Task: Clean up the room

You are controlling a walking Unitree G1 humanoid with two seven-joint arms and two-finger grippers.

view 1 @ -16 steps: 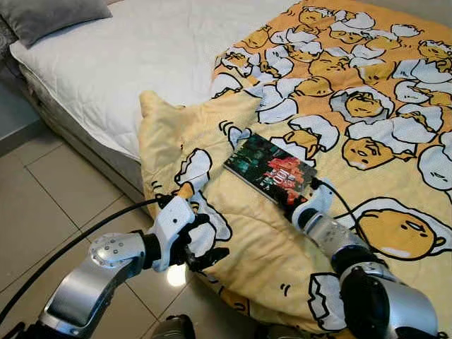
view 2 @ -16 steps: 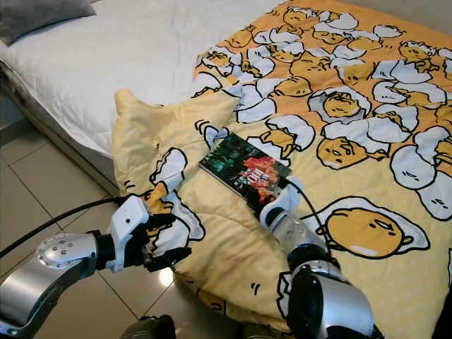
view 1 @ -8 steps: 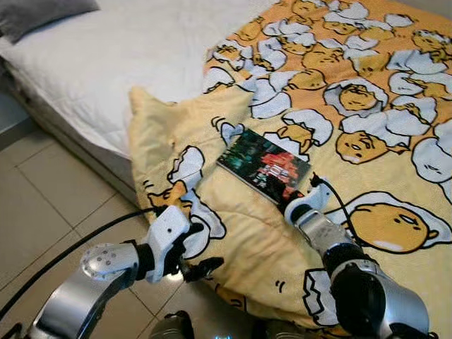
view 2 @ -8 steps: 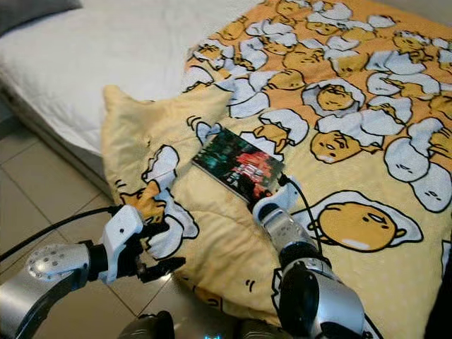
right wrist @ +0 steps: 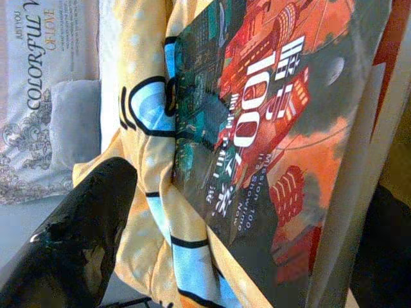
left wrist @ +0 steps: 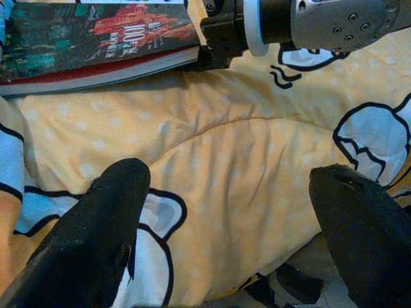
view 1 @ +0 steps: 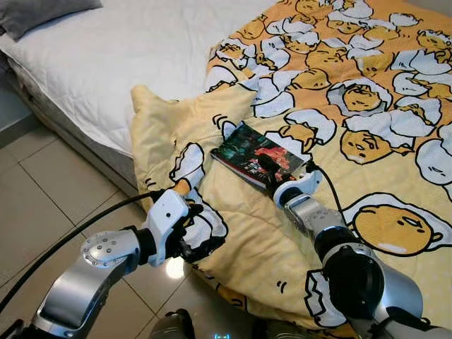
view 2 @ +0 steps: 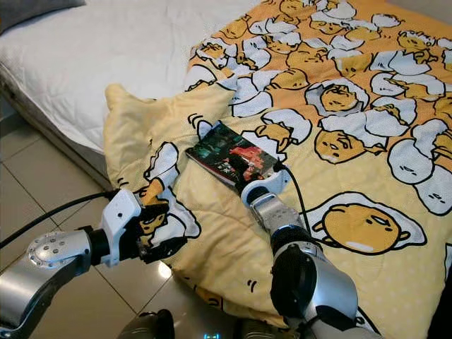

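A dark book [view 1: 247,150] with a red and teal cover lies on the yellow egg-print blanket [view 1: 233,233] that hangs over the bed's edge. My right gripper [view 1: 270,171] is open at the book's near edge, one finger over the cover and the other at the page side. In the right wrist view the book [right wrist: 270,141] sits between the spread fingers [right wrist: 83,244]. My left gripper [view 1: 200,233] is open at the blanket's hanging fold, low beside the bed. In the left wrist view the blanket [left wrist: 244,154] lies between its fingers [left wrist: 96,224].
The white mattress [view 1: 141,63] is bare on the left, with a grey pillow [view 1: 42,13] at the far corner. Tiled floor [view 1: 49,191] runs along the bed's side. A black cable [view 1: 70,240] trails from my left wrist.
My right gripper has pushed forward, so one finger now lies over the book's cover. My left gripper is still by the blanket's hanging edge. The camera has shifted a little.
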